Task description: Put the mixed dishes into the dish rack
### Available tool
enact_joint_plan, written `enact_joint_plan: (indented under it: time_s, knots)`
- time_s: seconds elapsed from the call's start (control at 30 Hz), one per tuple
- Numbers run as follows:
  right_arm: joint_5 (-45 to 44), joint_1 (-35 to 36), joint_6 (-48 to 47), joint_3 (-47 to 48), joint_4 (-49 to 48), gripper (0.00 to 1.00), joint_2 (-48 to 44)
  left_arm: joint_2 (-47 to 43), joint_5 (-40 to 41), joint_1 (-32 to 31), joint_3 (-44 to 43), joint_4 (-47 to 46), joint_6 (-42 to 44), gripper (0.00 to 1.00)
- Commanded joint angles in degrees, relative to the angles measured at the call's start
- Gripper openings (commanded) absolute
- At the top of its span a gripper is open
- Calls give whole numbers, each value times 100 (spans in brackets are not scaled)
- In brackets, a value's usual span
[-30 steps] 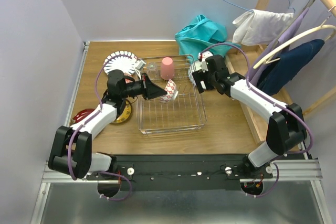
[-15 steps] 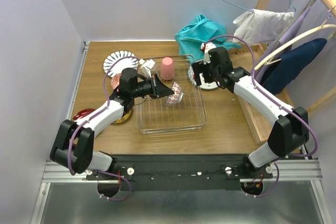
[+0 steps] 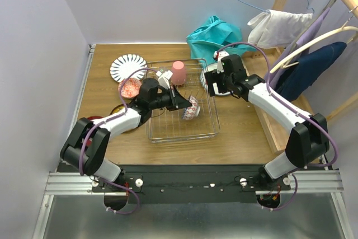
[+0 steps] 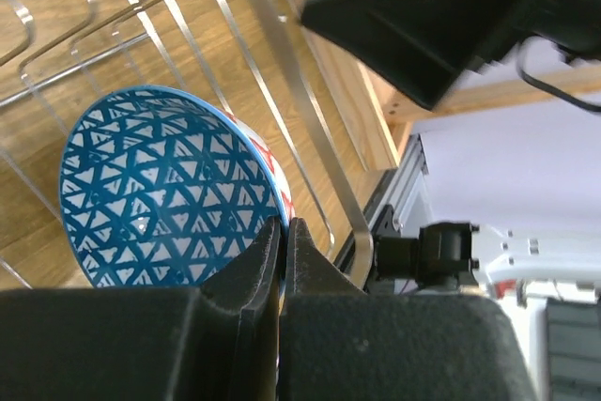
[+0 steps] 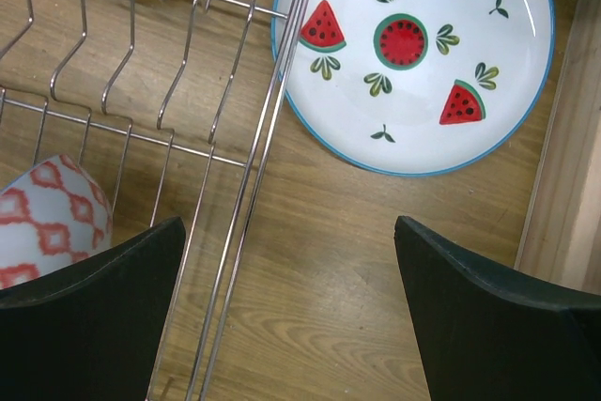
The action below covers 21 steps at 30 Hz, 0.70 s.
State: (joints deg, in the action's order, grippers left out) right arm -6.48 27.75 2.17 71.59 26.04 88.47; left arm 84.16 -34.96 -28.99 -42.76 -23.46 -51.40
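The dish rack (image 3: 182, 124) is a silver wire basket in the middle of the table. My left gripper (image 3: 183, 105) reaches over it from the left, shut on the rim of a patterned bowl (image 3: 191, 108). In the left wrist view the bowl (image 4: 160, 199) shows a blue triangle pattern inside, and my left gripper (image 4: 283, 235) pinches its edge over the rack wires (image 4: 282, 63). A pink cup (image 3: 178, 72) stands upside down in the rack. My right gripper (image 5: 291, 312) hangs open over bare wood, just short of the watermelon plate (image 5: 413, 53) beside the rack's right edge (image 5: 249, 185).
A blue-striped plate (image 3: 128, 66) and a red-patterned bowl (image 3: 130, 88) lie left of the rack, and a gold saucer (image 3: 130, 125) peeks out under the left arm. A teal cloth (image 3: 215, 34) and a wooden clothes frame (image 3: 291, 54) stand at the back right.
My left gripper has carried the patterned bowl rightward and nearer, further over the rack. My right gripper has shifted slightly near the watermelon plate and stays open.
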Motion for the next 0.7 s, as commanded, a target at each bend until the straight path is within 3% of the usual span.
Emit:
enact_joint_plan:
  time_s: [0.0,0.67]
  knots:
    - [130,-24,90,-23,23,100,-66,329,516,-36,-258,-264,-528,0]
    - [130,-24,-6,153,129,100,206,865,569,-63,-391,-1056,-1373,0]
